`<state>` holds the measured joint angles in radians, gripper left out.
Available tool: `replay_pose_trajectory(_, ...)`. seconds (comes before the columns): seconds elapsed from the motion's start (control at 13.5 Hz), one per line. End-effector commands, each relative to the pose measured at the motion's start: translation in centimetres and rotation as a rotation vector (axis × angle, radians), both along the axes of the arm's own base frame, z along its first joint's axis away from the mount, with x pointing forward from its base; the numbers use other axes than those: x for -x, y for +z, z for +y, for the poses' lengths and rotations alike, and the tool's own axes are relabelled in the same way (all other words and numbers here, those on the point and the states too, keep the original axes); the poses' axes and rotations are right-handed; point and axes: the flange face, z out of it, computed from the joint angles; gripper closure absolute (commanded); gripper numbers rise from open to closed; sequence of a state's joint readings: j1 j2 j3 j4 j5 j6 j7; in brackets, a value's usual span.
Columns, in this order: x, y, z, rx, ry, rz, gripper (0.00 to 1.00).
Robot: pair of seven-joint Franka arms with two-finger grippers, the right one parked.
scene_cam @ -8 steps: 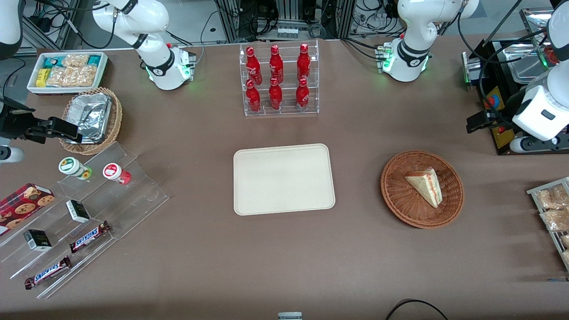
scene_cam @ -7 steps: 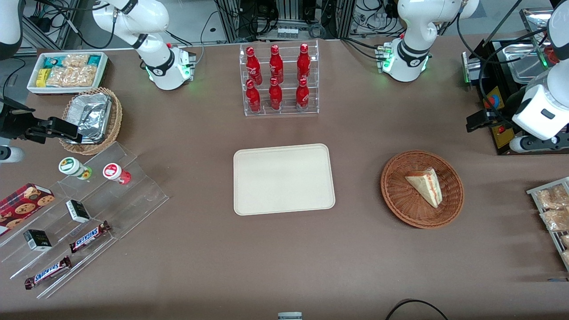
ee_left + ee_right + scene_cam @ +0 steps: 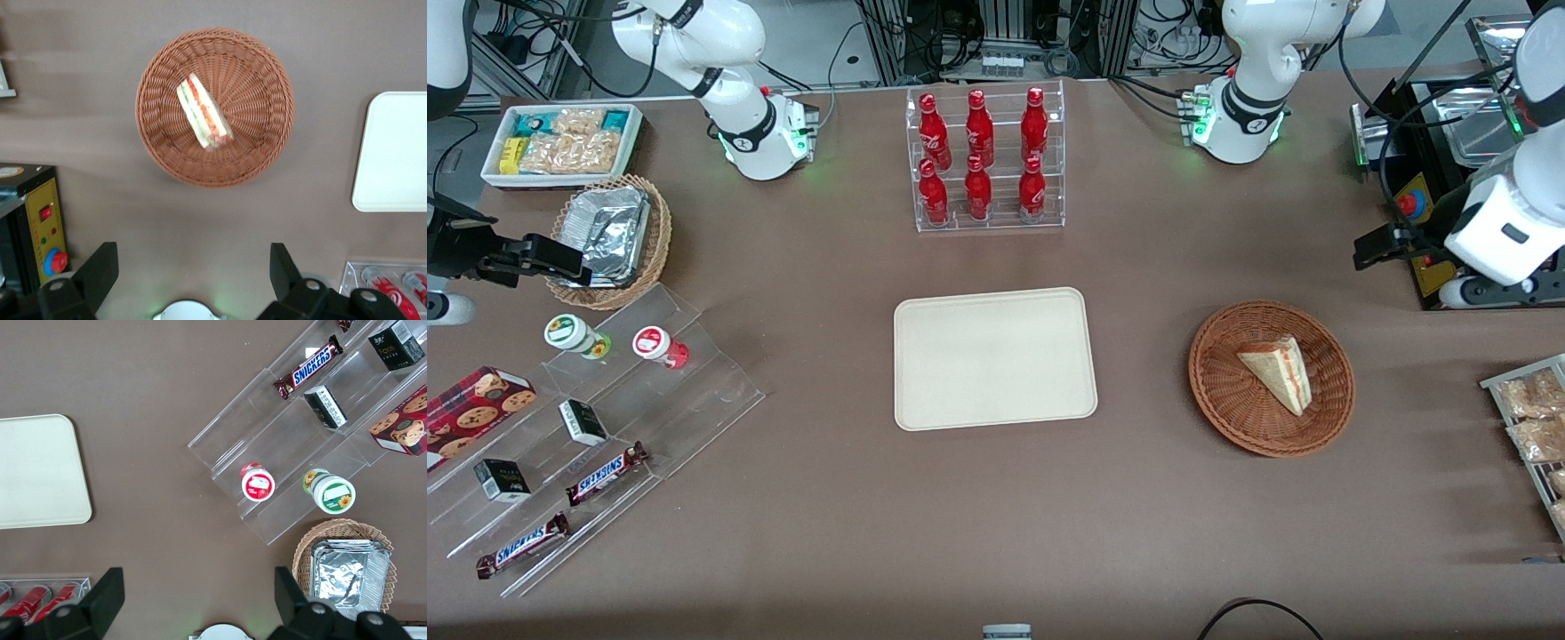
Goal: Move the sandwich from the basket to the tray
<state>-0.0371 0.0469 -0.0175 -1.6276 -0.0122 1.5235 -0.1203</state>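
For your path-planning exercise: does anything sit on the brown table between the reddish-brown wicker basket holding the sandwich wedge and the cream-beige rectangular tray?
Nothing visible does. Bare table separates the reddish-brown wicker basket with the sandwich wedge from the cream-beige tray. The open gripper hangs above, unobstructed.

Left arm: raised at right edge of front view; gripper (image 3: 193, 273) pointing down, fingers (image 3: 100, 267) spread wide, holding nothing.

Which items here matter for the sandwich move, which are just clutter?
Job: sandwich in the basket; tray; gripper, open, high above the table, basket in its view.
Clutter: cola bottle rack, foil container basket, Snickers bars, cookie box.
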Motion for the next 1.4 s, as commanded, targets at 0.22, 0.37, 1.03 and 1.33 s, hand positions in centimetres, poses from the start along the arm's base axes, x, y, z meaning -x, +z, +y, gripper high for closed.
replay_pose_trajectory(0.22,-1.5,-7.8,-0.1,0.015,0.005,-0.017,0.0)
replay_pose_trajectory(0.37,-1.9,-10.4,-0.1,0.014,0.007,-0.02,0.0)
replay_pose_trajectory(1.03,-2.6,-18.6,-0.3,0.0,0.105,-0.022,0.0)
replay_pose_trajectory(1.33,-1.7,-20.5,-0.4,-0.023,0.287,-0.033,0.0)
